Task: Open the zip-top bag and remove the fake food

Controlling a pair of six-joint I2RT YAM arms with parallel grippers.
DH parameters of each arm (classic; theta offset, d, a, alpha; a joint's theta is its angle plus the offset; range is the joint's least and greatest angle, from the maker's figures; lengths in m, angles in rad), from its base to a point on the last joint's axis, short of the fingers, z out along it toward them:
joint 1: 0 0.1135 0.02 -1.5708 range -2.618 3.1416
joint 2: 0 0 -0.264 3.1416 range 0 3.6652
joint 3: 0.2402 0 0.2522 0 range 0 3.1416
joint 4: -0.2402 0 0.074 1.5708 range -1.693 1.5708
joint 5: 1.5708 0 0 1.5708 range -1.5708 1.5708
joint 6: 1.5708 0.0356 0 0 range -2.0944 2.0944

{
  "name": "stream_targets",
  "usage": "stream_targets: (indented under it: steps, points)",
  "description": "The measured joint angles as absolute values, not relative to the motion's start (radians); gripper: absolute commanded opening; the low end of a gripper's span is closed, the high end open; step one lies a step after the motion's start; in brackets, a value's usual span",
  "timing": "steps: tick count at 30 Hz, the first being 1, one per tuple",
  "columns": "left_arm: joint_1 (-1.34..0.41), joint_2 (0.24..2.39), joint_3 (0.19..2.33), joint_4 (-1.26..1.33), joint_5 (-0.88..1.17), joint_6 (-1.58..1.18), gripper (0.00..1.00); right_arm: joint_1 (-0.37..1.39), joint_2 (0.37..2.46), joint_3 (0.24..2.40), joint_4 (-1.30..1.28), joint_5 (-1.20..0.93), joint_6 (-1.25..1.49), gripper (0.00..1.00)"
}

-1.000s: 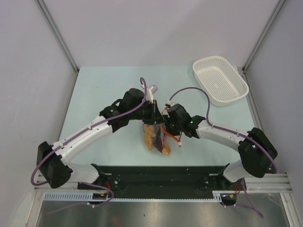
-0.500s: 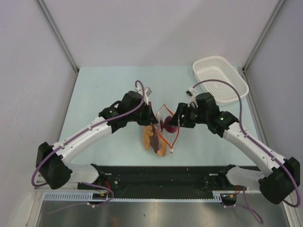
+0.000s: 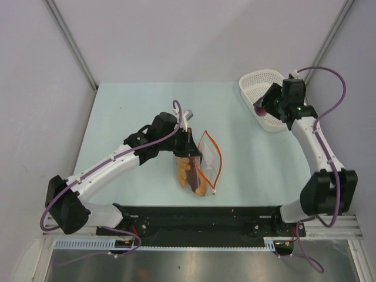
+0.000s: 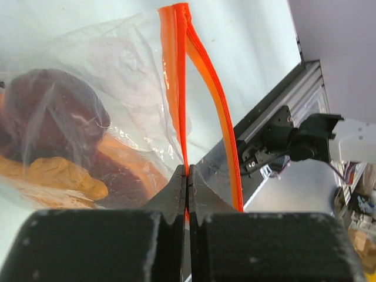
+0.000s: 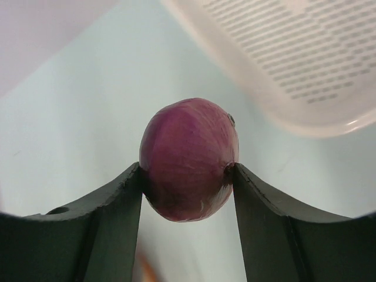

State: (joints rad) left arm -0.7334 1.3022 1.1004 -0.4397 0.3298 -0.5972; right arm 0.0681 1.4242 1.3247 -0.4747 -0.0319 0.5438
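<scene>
The clear zip-top bag lies mid-table with its red-orange zip strip spread open. Orange chunks and a dark maroon lump of fake food are inside it. My left gripper is shut on one side of the zip strip, holding the bag's mouth up. My right gripper is shut on the purple-pink bulb and holds it in the air at the near-left rim of the white basket.
The white perforated basket stands at the back right corner of the table. The black rail with the arm bases runs along the near edge. Grey walls close in both sides.
My right gripper pulled the purple-pink bulb out of the bag and carried it right and back to the basket's rim. My left gripper kept its hold on the zip strip.
</scene>
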Motion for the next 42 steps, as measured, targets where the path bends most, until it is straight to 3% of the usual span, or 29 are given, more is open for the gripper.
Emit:
stream_targets:
  steps: [6, 10, 11, 13, 15, 18, 22, 24, 28, 32, 38, 42]
  points:
    - [-0.733, 1.337, 1.105, -0.449, 0.364, -0.564, 0.00, -0.054, 1.726, 1.460, -0.466, 0.036, 0.493, 0.22]
    - [-0.733, 1.369, 1.127, -0.459, 0.382, -0.548, 0.00, -0.112, 1.853, 1.514, -0.479, 0.037, 0.468, 0.52]
    - [-0.733, 1.373, 1.130, -0.458, 0.388, -0.546, 0.00, -0.122, 1.878, 1.531, -0.487, 0.035, 0.464, 0.64]
    - [-0.733, 1.373, 1.130, -0.458, 0.396, -0.541, 0.00, -0.134, 1.915, 1.571, -0.510, 0.034, 0.456, 0.72]
    - [-0.733, 1.373, 1.131, -0.458, 0.400, -0.540, 0.00, -0.138, 1.938, 1.608, -0.537, 0.034, 0.450, 0.90]
    - [-0.733, 1.374, 1.132, -0.452, 0.415, -0.540, 0.00, -0.133, 1.945, 1.658, -0.590, 0.038, 0.442, 0.96]
    - [-0.741, 1.394, 1.161, -0.442, 0.438, -0.540, 0.00, -0.103, 1.913, 1.669, -0.667, 0.060, 0.441, 0.95]
    - [-0.747, 1.416, 1.183, -0.433, 0.451, -0.541, 0.00, -0.073, 1.871, 1.633, -0.689, 0.068, 0.443, 0.88]
    - [-0.766, 1.465, 1.230, -0.428, 0.472, -0.542, 0.00, 0.065, 1.636, 1.428, -0.732, 0.043, 0.447, 0.69]
    - [-0.802, 1.514, 1.295, -0.427, 0.483, -0.542, 0.00, 0.250, 1.356, 1.264, -0.779, -0.067, 0.458, 0.42]
    - [-0.854, 1.561, 1.333, -0.374, 0.513, -0.576, 0.00, 0.266, 1.013, 1.088, -0.831, -0.197, 0.480, 0.22]
    - [-0.880, 1.618, 1.369, -0.332, 0.536, -0.619, 0.00, 0.290, 0.879, 1.003, -0.877, -0.290, 0.509, 0.19]
